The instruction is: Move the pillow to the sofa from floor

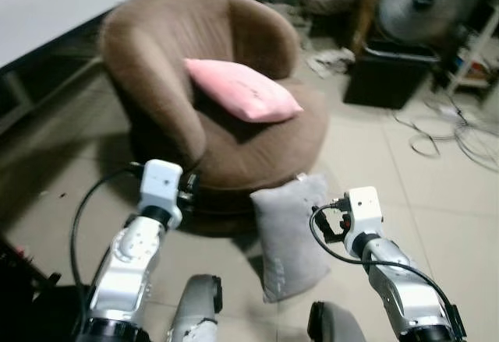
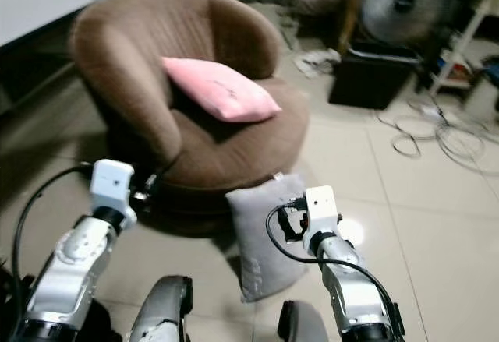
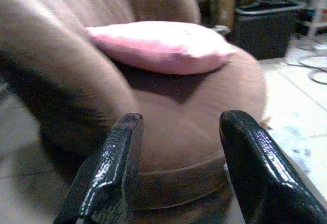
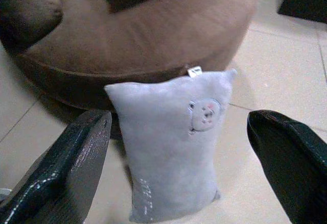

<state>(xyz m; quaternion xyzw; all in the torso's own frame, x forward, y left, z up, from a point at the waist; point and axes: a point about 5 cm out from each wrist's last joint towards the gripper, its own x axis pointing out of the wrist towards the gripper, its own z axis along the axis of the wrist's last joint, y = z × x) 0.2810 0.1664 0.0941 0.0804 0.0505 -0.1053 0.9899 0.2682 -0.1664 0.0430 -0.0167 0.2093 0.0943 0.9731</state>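
Leaning on sofa [image 1: 226, 108] base, grey pillow [image 4: 171, 137] lies on floor, long axis running away from robot. R gripper [image 4: 179, 168], fingers spread wide, faces it directly; L gripper [image 3: 184, 168], also spread, faces seat w/ pink pillow [image 1: 242, 89].

Pale tiled floor [image 1: 366, 147]; beyond the grippers a standing fan [image 1: 425, 3], a black box [image 1: 387, 73], loose cables [image 1: 456, 132]

two pillows, one grey pillow [image 1: 291, 235], one pink pillow [image 1: 243, 89], one sofa [image 1: 156, 61], one fan [image 1: 425, 3]
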